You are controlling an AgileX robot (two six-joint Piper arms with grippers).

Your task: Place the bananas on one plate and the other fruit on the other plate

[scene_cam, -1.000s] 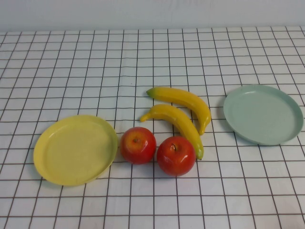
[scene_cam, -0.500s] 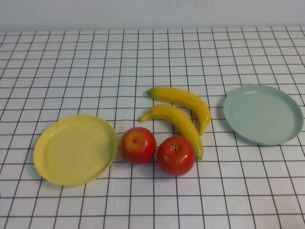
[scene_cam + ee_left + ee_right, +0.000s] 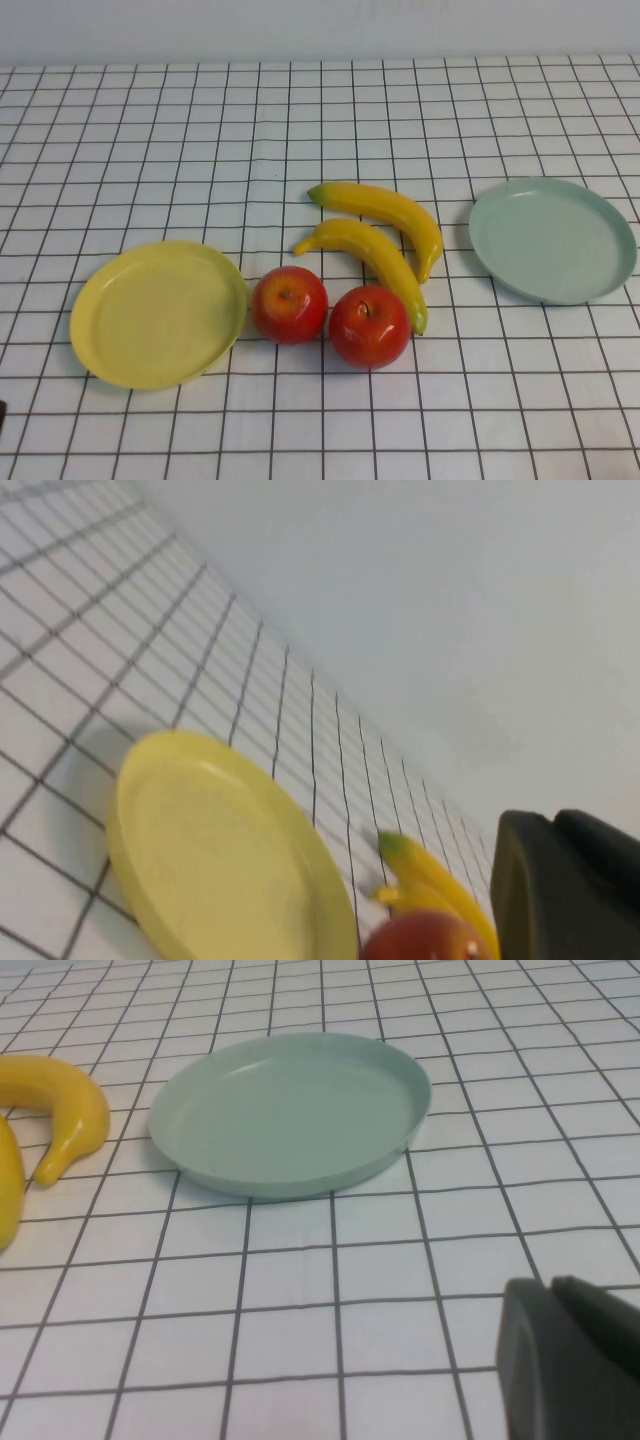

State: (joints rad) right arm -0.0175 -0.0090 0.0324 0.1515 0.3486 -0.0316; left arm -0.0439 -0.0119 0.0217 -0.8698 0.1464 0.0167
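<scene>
Two yellow bananas [image 3: 385, 207] [image 3: 375, 255] lie side by side mid-table. Two red apples [image 3: 289, 304] [image 3: 369, 326] sit just in front of them. The yellow plate [image 3: 158, 313] lies empty at the left, close to the left apple. The pale green plate [image 3: 552, 240] lies empty at the right. My left gripper [image 3: 555, 820] is shut and empty, raised beside the yellow plate [image 3: 215, 850], with an apple [image 3: 425, 940] and a banana [image 3: 425, 875] beyond. My right gripper [image 3: 550, 1285] is shut and empty, above the cloth short of the green plate [image 3: 290, 1110].
A white cloth with a black grid [image 3: 300, 120] covers the table up to a pale back wall. A dark sliver [image 3: 1, 412] shows at the lower left edge of the high view. A banana tip [image 3: 65, 1110] lies beside the green plate in the right wrist view.
A small dark sliver has come into the high view at its lower left edge. The fruit and plates have not moved.
</scene>
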